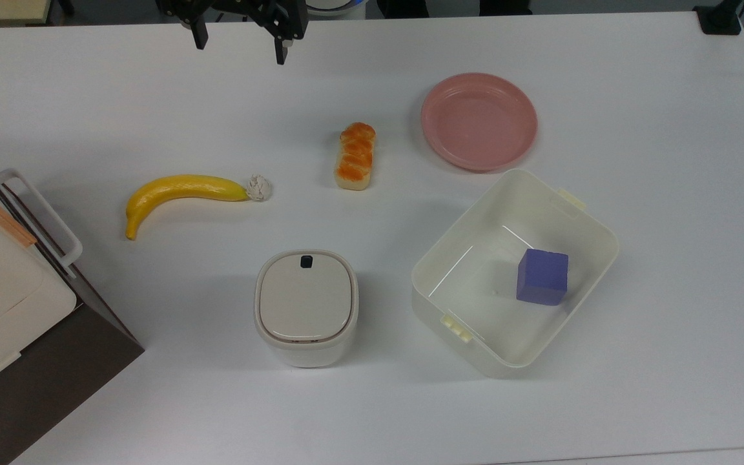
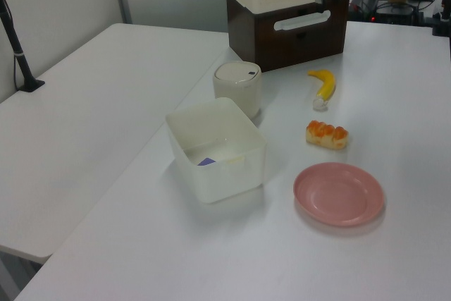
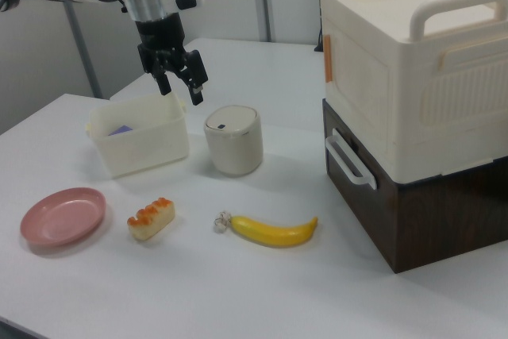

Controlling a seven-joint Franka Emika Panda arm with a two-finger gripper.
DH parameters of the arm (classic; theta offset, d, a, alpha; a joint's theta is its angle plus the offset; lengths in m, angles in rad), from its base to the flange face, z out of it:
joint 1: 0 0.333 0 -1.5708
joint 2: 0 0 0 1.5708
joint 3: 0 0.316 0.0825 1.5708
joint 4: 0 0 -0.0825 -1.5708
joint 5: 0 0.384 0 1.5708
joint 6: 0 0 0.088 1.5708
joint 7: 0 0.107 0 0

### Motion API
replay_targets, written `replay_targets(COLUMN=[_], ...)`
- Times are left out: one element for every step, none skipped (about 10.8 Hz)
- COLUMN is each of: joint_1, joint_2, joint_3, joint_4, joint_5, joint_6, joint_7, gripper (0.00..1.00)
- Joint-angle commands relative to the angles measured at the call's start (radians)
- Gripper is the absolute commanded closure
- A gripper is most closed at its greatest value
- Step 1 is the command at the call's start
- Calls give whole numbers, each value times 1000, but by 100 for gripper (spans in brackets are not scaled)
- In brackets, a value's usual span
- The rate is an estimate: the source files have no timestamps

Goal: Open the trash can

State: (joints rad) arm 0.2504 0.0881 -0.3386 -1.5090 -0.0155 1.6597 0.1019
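1. Cream-white plastic, the trash can [image 1: 306, 309] is sitting on the table [image 1: 604, 400] with its beige lid [image 1: 306, 295] lying flat and shut, dark button [image 1: 306, 261] showing at the lid's edge.
2. The gripper [image 1: 237, 44] is hanging in the air with jaws spread wide and holding nothing.
3. In the top view, the trash can is standing well below the jaws, apart from them; the banana [image 1: 181, 192] is lying between.
4. In the right view, the gripper [image 3: 181, 86] is hovering above the tub [image 3: 140, 143], up and to the right view's left of the trash can [image 3: 233, 140].
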Motion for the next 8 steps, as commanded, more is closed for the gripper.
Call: replay_targets(joint_1=[3,6,6,3,3,1,1,3], joint_2=[-25,-25,-25,-25,-25,-25,-25,-25], joint_3=[-10,-8,-8,-8,-10,-10,-10,-10], joint_4=[-23,-27,-27,-27,-27,-25,-25,-25], joint_5=[25,16,16,20,23,25,25,25], joint_6=[-11,-12,-11,-11,-11,-14,-18,-21], joint_7=[-2,-11,-27,-39,-53,-77,-97,-97], gripper=[0,0,0,0,0,0,0,0])
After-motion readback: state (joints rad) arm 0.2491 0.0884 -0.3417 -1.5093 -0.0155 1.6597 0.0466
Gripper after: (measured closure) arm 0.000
